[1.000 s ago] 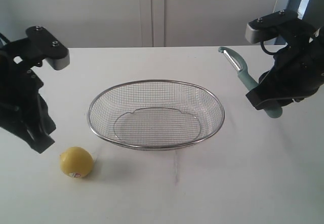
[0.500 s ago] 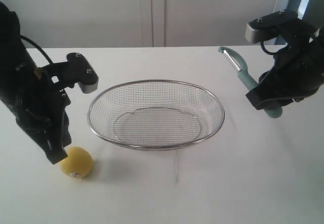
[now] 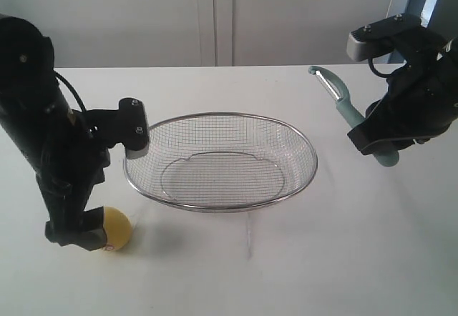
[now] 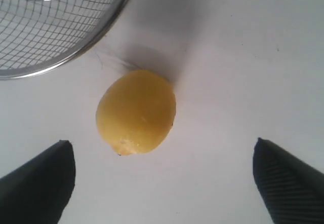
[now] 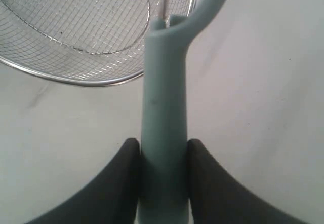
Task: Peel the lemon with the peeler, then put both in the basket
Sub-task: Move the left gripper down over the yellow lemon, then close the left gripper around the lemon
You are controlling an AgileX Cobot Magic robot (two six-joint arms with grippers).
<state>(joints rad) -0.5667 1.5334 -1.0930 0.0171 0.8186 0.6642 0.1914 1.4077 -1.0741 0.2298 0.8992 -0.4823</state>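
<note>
While the right gripper (image 3: 378,139) is clamping the peeler (image 3: 342,100) by the lower end of its teal handle, I'm watching the left side, because that's where the action is. The right wrist view is showing both pads (image 5: 121,181) pressing flat against the handle. The blade head is pointing up and away, off the table and just beyond the right rim of the basket (image 3: 220,114). I'm reading that as the tool parked ready, its edge clear of everything until the fruit is presented to it.

The left gripper (image 4: 161,148) is hanging low over the lemon (image 4: 135,111), fingers spread very wide and gripping nothing. The lemon is sitting on the table between the two tips, with a clear gap on either side, just outside the basket's front-left rim. That wide stance is making sense to me: a round fruit needs room on both flanks before the squeeze, and it could roll if one finger touches first. I'm judging that the peeling isn't begun yet, and the basket is lying empty in the middle.

The table (image 3: 336,259) is showing plain matte white, with a faint seam running toward me below the basket. Behind it a pale panelled wall (image 3: 286,16) is closing off the room, with a bluish strip at the far right.
</note>
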